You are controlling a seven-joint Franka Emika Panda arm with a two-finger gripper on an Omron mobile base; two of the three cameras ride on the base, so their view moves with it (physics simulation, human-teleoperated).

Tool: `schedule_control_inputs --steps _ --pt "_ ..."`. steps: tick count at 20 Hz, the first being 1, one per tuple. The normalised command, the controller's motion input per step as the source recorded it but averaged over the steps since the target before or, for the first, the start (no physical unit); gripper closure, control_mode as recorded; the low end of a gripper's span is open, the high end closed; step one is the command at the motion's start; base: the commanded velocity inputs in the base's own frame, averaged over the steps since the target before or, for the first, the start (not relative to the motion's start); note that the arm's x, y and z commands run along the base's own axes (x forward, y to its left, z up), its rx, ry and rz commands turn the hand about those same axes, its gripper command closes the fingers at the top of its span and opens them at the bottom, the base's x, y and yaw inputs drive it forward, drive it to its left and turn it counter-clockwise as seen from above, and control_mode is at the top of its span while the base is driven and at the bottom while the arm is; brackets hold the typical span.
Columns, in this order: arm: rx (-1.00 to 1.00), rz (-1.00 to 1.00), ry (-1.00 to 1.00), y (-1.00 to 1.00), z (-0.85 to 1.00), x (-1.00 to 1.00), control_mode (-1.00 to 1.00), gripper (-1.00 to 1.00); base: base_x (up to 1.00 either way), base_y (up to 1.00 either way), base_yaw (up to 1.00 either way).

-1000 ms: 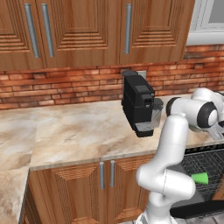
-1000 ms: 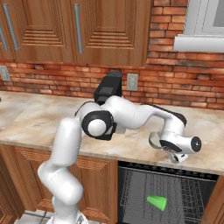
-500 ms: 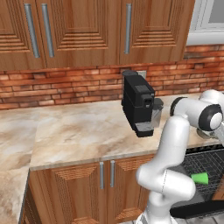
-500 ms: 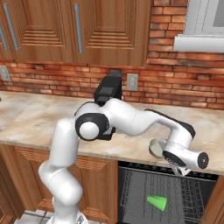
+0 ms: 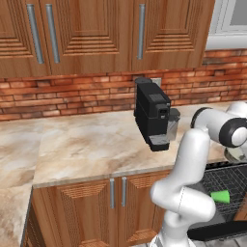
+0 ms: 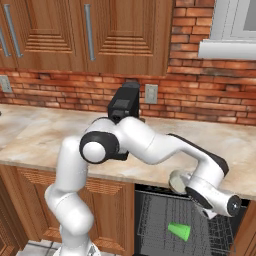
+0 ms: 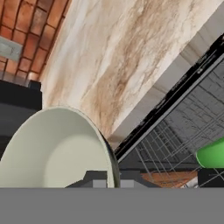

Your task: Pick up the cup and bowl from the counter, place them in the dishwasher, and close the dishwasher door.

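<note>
Brick wall and brown wooden cabinets [image 5: 96,29] fill the upper half of both base views, above the marbled counter [image 5: 91,144] that runs across mid-frame. At the counter's back, centre of the left base view, stands a black coffee machine [image 5: 153,118].

At the lower right of the right base view the gripper [image 6: 210,212] hangs just past the counter's front edge, above the open dishwasher [image 6: 165,220]. It holds the bowl [image 6: 177,182] tilted on edge; in the hand view the pale bowl takes up the lower left, its rim running down to the grey band, where the fingertips show on either side of the rim. Whether the fingers actually pinch the rim I cannot tell.

Below and slightly left of the gripper in the right base view, the green cup [image 6: 179,231] lies on its side on the dark wire rack [image 6: 150,215], well apart from the bowl. In the left base view the cup sits at the lower right edge.
</note>
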Motion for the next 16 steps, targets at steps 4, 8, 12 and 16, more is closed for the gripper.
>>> schedule_control_inputs --steps 4,8,12,16 --pt "0.0 -0.01 0.0 -0.02 -0.51 -0.04 -1.0 1.0 0.0 0.0 0.0" --pt "0.01 -0.05 0.0 -0.05 -0.61 0.0 -1.0 1.0 0.0 0.0 0.0" --pt "0.0 -0.07 0.0 -0.13 -0.16 -0.04 -1.0 1.0 0.0 0.0 0.0" --pt "0.0 -0.07 -0.02 -0.2 0.0 -0.13 -1.0 1.0 0.0 0.0 0.0"
